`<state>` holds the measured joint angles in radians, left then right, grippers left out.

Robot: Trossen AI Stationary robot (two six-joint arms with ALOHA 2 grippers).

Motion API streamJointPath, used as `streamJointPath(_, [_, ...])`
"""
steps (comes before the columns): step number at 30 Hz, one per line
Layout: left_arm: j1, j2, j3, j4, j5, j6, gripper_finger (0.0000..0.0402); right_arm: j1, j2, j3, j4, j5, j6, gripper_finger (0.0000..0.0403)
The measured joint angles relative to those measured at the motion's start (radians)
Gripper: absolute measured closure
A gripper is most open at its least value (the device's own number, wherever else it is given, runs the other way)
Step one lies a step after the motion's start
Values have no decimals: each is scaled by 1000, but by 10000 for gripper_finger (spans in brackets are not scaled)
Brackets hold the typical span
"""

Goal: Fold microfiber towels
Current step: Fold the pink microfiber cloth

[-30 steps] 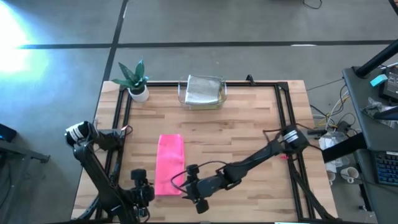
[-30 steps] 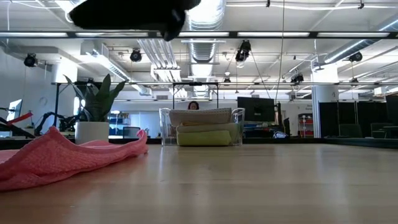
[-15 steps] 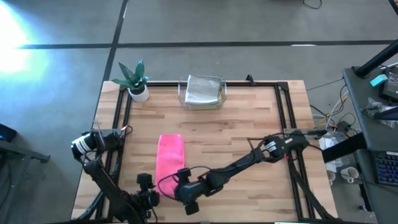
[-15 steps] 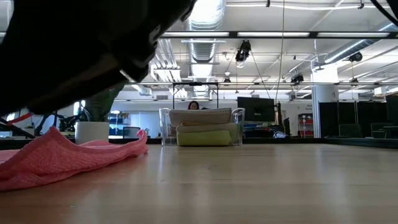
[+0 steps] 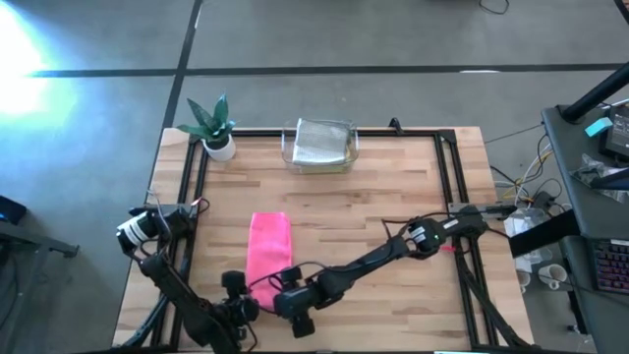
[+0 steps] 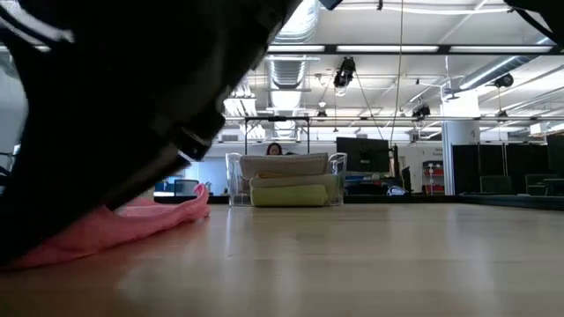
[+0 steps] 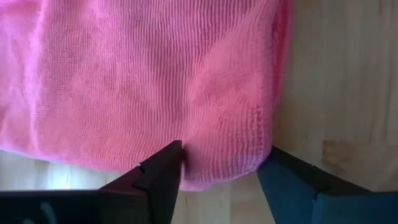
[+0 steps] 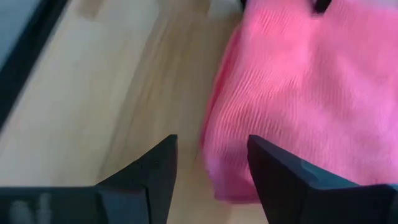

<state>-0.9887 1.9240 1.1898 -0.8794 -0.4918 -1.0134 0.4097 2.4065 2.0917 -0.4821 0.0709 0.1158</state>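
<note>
A pink towel (image 5: 267,246), folded into a long strip, lies flat on the wooden table, its length running near to far. Both grippers are at its near end. My left gripper (image 5: 243,295) is open; in its wrist view the towel's near corner (image 7: 249,168) lies between its fingers (image 7: 224,149). My right gripper (image 5: 285,292) is open too, and in its wrist view (image 8: 211,140) its fingers stand either side of the towel's other near corner (image 8: 227,183). In the low view a dark arm hides most of the towel (image 6: 154,218). My left gripper comes at the towel's near edge from above with its fingers open. One fingertip (image 7: 175,152) shows over the cloth beside the corner; I cannot tell whether it touches. My right gripper's open fingers stand around the other near corner; I cannot tell whether they touch it.
A clear plastic tray (image 5: 291,147) at the table's far edge holds folded towels, a greyish one (image 6: 286,165) on a lime green one (image 6: 286,195). A potted plant (image 5: 214,126) stands at the far left corner. Bare wood lies to the right of the pink towel.
My right gripper has come down at the pink towel's near end. My left gripper has come down at the same end. An arm has come down in front of the low camera. The towel lies as before.
</note>
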Motion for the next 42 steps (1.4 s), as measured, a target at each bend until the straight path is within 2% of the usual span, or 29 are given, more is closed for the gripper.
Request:
streamJointPath(9, [14,2,-5,66,9,0,316,-4,6,-8,-43,17,-5,228])
streamJointPath(13, [15,3,-5,97,11,0,364,-8,6,-12,-36,27,-11,260])
streamJointPath(16, [17,3,-6,114,10,0,391,-10,5,-16,-34,27,-11,302])
streamJointPath(21, [29,3,-4,122,14,0,394,-10,5,-4,-63,30,-7,384])
streamJointPath(29, [61,-59,32,129,38,19,394,10,-4,138,-354,13,100,393])
streamJointPath(34, [79,-138,81,135,142,130,393,32,-13,263,-477,-17,187,394])
streamJointPath(42, [81,-257,125,135,249,70,393,81,-85,266,-473,-7,388,394])
